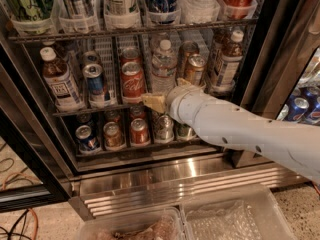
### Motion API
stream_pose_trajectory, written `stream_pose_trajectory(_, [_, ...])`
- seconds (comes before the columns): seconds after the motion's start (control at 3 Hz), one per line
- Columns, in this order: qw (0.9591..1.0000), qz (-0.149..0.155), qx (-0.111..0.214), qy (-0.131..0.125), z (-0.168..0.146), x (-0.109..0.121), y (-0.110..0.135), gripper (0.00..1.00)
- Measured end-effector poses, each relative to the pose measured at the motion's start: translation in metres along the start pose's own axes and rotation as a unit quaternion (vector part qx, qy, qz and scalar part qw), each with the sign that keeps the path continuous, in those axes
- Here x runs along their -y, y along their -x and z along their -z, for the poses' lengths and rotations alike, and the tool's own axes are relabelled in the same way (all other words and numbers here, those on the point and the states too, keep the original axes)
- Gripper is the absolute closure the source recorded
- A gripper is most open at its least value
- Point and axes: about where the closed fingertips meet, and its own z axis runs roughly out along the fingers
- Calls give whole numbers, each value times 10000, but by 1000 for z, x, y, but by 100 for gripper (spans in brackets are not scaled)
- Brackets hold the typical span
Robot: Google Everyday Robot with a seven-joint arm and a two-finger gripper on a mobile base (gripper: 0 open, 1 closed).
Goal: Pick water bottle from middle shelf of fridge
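The fridge [30,149] stands open in front of me, with wire racks and a steel base grille [175,179]. The water bottle [164,66], clear with a white cap, stands upright in the middle of the middle shelf [85,110], between a red cola can [132,79] and a brown can [194,69]. My gripper [157,100] is at the shelf's front edge, just below and in front of the water bottle's base. My white arm [235,129] comes in from the right and hides the bottle's foot.
Brown-liquid bottles stand at the shelf's left end [57,79] and right end [229,61]. A blue can [96,84] is left of the cola can. Short cans [115,134] fill the rack below. Two clear plastic bins [230,219] sit on the floor in front. Cables [15,219] lie at bottom left.
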Motion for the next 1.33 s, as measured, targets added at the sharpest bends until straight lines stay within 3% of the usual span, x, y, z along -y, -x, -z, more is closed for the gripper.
stream_pose_trajectory(0.33, [9999,-10,72,-152,-3,7,3,25])
stream_pose_trajectory(0.67, [9988,-112,362,-300,-28,11,18,29])
stream_pose_trajectory(1.0, [9988,-120,358,-317,-29,12,17,32])
stream_pose_trajectory(1.33, [9990,-86,314,-310,-32,11,15,51])
